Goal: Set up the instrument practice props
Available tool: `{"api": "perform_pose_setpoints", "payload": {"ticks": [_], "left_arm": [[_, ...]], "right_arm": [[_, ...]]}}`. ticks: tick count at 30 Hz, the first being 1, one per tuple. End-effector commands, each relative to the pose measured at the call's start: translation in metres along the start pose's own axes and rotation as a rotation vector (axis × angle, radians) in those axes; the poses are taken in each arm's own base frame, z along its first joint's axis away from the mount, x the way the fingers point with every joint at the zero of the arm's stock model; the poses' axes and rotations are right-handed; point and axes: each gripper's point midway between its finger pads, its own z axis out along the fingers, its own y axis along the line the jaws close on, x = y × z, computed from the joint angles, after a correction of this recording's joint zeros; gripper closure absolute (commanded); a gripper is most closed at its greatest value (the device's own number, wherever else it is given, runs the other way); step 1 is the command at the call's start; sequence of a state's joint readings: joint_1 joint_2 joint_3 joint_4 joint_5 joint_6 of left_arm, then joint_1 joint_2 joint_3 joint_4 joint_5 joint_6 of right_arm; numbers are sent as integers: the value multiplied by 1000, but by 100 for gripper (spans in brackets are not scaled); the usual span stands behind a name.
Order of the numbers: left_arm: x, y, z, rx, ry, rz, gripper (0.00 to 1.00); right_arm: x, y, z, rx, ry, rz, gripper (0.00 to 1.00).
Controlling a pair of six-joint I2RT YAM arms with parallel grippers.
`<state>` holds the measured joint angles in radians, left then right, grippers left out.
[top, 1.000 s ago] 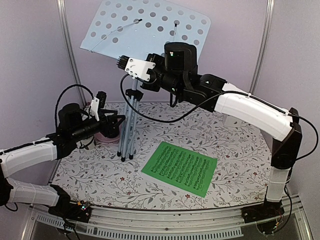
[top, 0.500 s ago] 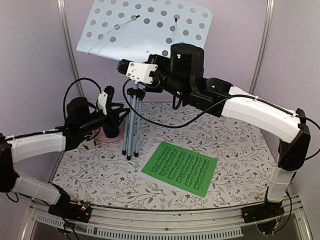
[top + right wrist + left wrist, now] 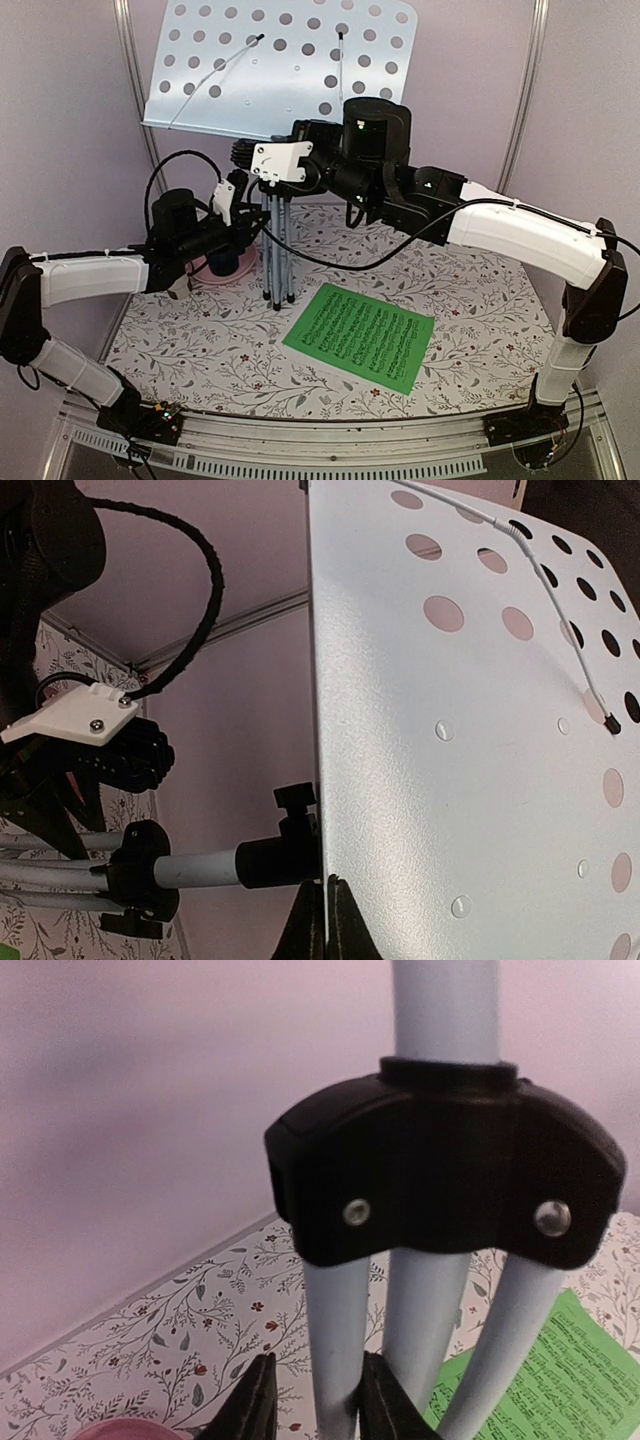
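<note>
The pale grey music stand stands upright on its folded legs (image 3: 278, 262), with the hole-punched desk (image 3: 280, 60) high at the back. My right gripper (image 3: 268, 138) is shut on the desk's lower edge (image 3: 450, 730), its fingertips (image 3: 328, 910) pinching the sheet metal beside the stand's neck (image 3: 200, 865). My left gripper (image 3: 256, 226) is low at the legs, under the black hub (image 3: 440, 1160). Its jaws straddle one leg (image 3: 335, 1340): the right finger touches it and a small gap shows on the left. The green sheet of music (image 3: 360, 337) lies flat on the table, right of the stand.
A pink plate with a dark blue cup (image 3: 225, 265) sits just behind my left wrist, close to the stand's feet. Metal frame posts (image 3: 135, 100) (image 3: 525, 90) and pale walls close in the back. The right arm spans across above the table's middle.
The stand has swung more upright and its feet have shifted right. My left gripper has moved right to the legs and its jaws have narrowed around one leg. The right gripper's hold has not changed.
</note>
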<state>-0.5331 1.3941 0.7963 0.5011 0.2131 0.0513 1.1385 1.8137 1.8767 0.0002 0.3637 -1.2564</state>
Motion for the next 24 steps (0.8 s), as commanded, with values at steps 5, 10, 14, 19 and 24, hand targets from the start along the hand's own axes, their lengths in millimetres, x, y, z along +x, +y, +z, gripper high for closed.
{"api": "perform_pose_setpoints", "payload": {"ticks": [5,10,14,19,24], "left_arm": [[0,11,1,-94,-33,13,53],[7,1,-31,-89,-85,12,50],[9,-6,-53,-80,-121,15,56],[20,-19,-64,-40,-114,7,71],[19,-30,-77,-47,-150,3,84]], "right_arm": [[-45,-172,-80,498,-206,168,100],[-43,-170,-79,513,-190,138,100],[-44,-171,-80,522,-194,134,100],[-45,-171,-79,526,-195,129,100],[-44,-173,-80,534,-193,124,100]]}}
